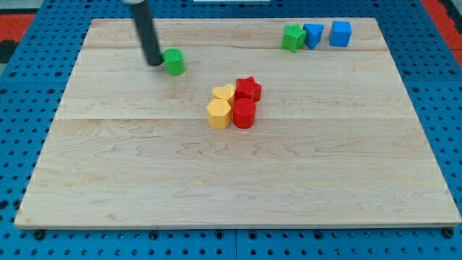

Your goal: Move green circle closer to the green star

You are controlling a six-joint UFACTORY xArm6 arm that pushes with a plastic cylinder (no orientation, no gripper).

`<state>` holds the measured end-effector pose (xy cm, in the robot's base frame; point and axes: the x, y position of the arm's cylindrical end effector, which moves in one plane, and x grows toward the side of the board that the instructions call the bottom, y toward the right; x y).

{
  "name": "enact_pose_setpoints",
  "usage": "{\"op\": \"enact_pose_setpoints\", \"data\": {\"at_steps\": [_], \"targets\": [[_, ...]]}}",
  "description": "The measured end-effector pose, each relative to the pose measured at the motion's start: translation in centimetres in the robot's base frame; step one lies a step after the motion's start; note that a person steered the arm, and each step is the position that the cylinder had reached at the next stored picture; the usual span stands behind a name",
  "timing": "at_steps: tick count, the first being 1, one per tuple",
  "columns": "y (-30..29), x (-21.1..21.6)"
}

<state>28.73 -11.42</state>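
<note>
The pale wooden table (pixel 238 180) carries eight small blocks. A green circle block (pixel 174 61) sits near the far left corner. A green star block (pixel 293 37), a blue block (pixel 313 35) and a blue cube (pixel 341 33) line the far edge towards the right corner. Mid-table cluster: yellow heart (pixel 224 92), yellow hexagon (pixel 219 113), red star (pixel 248 89), red cylinder (pixel 244 113).

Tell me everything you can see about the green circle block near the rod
The green circle is a small, squat round block, solid bright green with a matte, painted look. It sits flat on the pale wooden board, in the upper left part of the view. My tip is right at its left edge, touching or nearly so; I cannot tell which. No other block touches it: the yellow and red cluster lies lower right, and the green star is far off toward the view's top right.
</note>
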Motion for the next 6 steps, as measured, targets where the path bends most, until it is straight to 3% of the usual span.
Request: {"op": "enact_pose_setpoints", "data": {"at_steps": [1, 2, 3, 5, 6], "targets": [[7.4, -4.4], [-1.6, -5.0], [-2.8, -1.0], [8.3, 2.2], [10.9, 2.5]]}}
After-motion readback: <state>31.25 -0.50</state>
